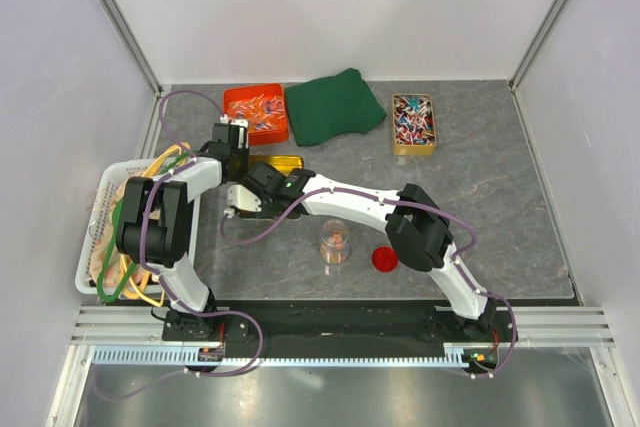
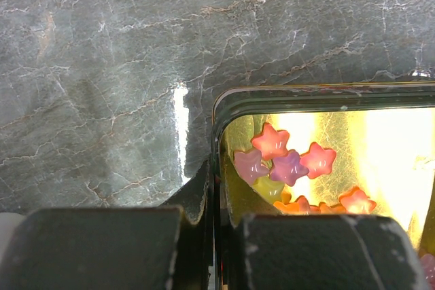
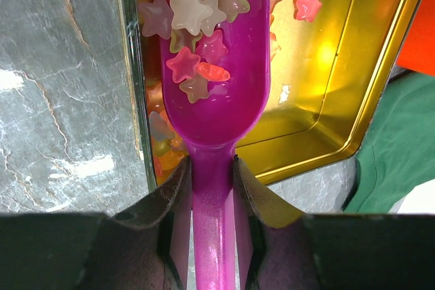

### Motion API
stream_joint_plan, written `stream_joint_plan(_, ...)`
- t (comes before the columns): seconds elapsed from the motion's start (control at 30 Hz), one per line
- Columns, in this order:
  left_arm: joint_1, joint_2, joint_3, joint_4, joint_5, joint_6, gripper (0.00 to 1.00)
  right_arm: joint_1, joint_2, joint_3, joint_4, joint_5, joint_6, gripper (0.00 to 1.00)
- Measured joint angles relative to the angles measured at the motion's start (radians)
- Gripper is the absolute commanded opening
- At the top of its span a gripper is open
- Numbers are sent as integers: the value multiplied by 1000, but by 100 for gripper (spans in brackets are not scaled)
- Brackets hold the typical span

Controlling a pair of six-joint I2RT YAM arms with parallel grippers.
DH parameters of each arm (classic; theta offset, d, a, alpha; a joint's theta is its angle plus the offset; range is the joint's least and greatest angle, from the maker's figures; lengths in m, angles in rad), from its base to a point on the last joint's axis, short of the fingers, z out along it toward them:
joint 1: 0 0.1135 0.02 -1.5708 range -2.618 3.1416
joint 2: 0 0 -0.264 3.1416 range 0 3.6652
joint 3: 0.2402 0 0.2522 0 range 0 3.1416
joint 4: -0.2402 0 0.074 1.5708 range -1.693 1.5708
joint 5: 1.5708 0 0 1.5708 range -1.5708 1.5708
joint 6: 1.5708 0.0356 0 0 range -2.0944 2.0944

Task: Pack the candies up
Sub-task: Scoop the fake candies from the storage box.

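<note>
Your two arms match: white shells on the long links, black housings at the joints, on the left arm [image 1: 190,182] and the right arm [image 1: 345,204] alike. A grey-purple cable [image 1: 255,241] trails along each one to the black bases [image 1: 195,327]. Up close, your left gripper [image 2: 212,191] has matte black, blocky fingers [image 2: 319,249] with pale scuffs along the edges. Your right gripper [image 3: 211,168] has dark fingers [image 3: 170,195] tapering to thin tips.
</note>
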Motion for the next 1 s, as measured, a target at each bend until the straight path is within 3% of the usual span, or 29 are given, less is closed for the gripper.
stream_joint_plan(0.47,0,3,0,2,0,0,2,-1,-5,-9,7,-3,-10,34)
stream_joint_plan(1.0,0,3,0,1,1,-7,2,-6,-5,-25,-11,-8,-10,34)
